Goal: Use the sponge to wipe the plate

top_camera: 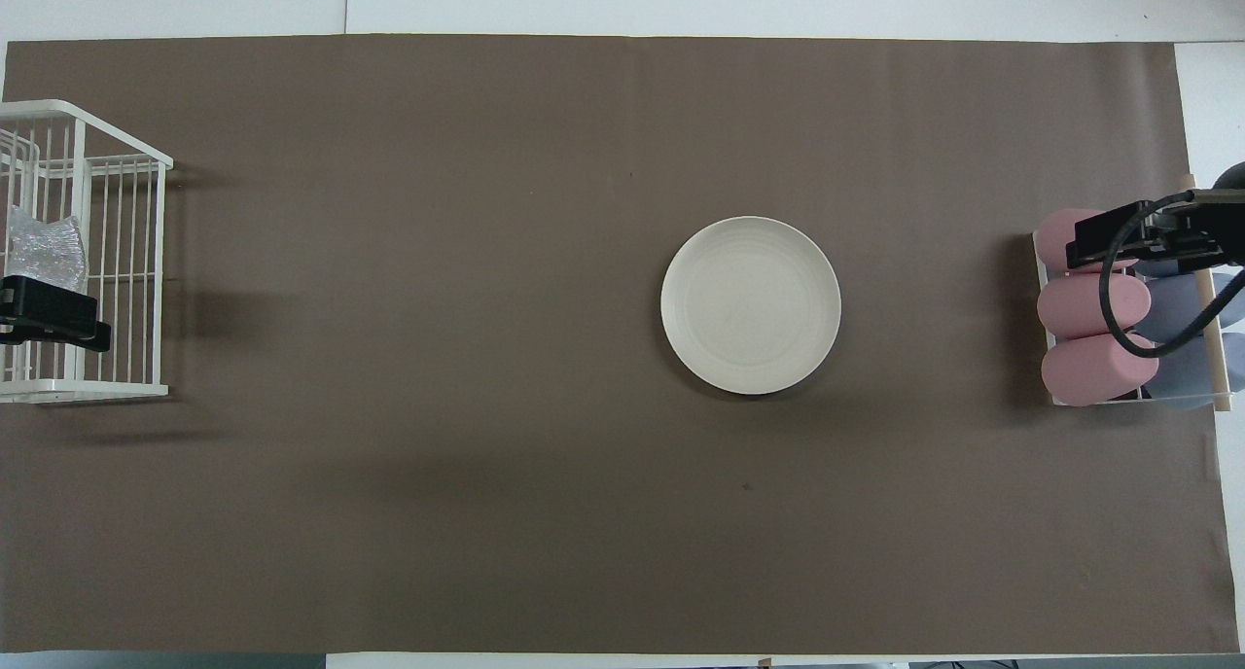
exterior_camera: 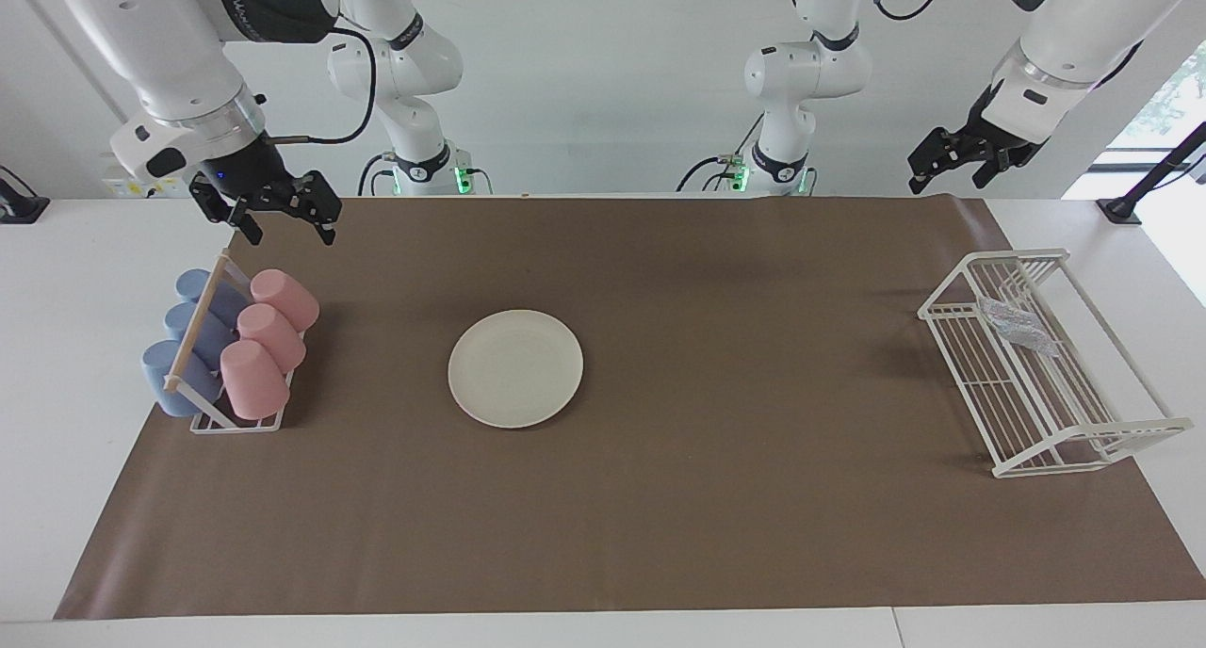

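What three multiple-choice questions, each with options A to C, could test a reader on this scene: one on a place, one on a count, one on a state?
1. Where is the sponge?
A. On the plate
B. In the white wire rack
C. In a gripper

2. How many pink cups are there?
A. Two
B. Three
C. Five

3. What lies on the plate?
A. Nothing
B. A cup
C. The sponge

Answers:
1. B: it lies in the white wire rack at the left arm's end.
2. B: three pink beside three blue.
3. A: its surface is bare in both views.
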{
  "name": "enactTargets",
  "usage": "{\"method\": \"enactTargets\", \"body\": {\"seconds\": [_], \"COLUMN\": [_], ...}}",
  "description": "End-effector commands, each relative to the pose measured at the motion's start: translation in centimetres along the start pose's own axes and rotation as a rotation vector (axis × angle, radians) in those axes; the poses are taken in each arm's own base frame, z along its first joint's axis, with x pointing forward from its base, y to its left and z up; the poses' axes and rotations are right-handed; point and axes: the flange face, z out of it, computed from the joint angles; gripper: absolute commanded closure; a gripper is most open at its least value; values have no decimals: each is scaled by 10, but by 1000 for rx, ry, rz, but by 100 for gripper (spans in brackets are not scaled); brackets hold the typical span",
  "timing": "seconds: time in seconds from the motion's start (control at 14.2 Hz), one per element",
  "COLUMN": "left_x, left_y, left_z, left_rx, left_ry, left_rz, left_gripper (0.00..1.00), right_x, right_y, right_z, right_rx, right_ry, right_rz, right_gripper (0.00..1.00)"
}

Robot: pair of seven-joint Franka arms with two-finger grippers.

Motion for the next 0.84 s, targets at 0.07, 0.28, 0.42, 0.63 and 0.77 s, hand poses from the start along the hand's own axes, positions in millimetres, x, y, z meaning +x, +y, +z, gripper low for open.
{"method": "enactTargets", "body": {"seconds": [0.07, 0.28, 0.42, 0.63, 0.77], "left_x": [14, 15, 15, 16, 16], "left_y": [7, 12, 12, 11, 8], "left_z": [-9, -8, -8, -7, -7], "left_rx": [-52, -51, -51, -51, -52], "left_ry": [51, 49, 49, 49, 52], "left_rz": [-25, -17, -17, -19, -22], "left_gripper": [0, 0, 0, 0, 0], "right_x": [-4, -4, -4, -4, -4], "right_y": [-2, -2, 2, 2, 2], "right_z": [-1, -3, -2, -2, -3], "right_rx": [-1, -1, -1, -1, -1], "right_ry": [4, 7, 4, 3, 6], "right_rz": [16, 13, 12, 13, 12], "right_gripper": [0, 0, 0, 0, 0]}}
